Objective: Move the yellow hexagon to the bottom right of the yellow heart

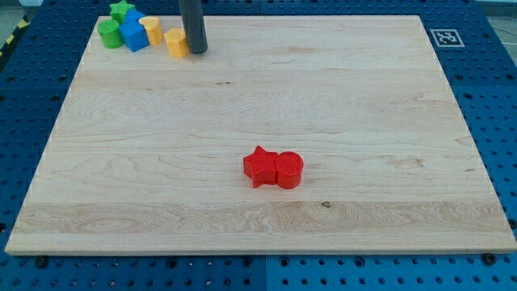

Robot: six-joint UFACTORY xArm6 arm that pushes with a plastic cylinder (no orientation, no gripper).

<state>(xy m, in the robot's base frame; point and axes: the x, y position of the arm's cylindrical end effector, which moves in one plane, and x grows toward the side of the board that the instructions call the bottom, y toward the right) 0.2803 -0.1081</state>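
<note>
The rod comes down from the view's top edge; my tip (197, 52) sits on the wooden board (242, 105) near its top-left corner, touching or just beside the right side of the yellow hexagon (176, 43). No jaws on this rig, just a plain rod, so nothing is held; contact is only side-on w/ the block.

The yellow hexagon stands just right of & slightly below the yellow heart (151, 30), the two close, maybe touching; can't tell for sure. Left of the heart: a blue block (132, 35), shape unclear, touching the heart's left side. A green block (108, 33), rounded, sits at the far left of the cluster, beside the blue one. A green star (122, 10) lies at the top of the group, by the board's edge.

Well apart, lower centre of board: a red star (259, 166) & a red cylinder (289, 170), pressed together side by side, star on the view's left.

A black-and-white marker tag (445, 37) sits at the top-right corner.
</note>
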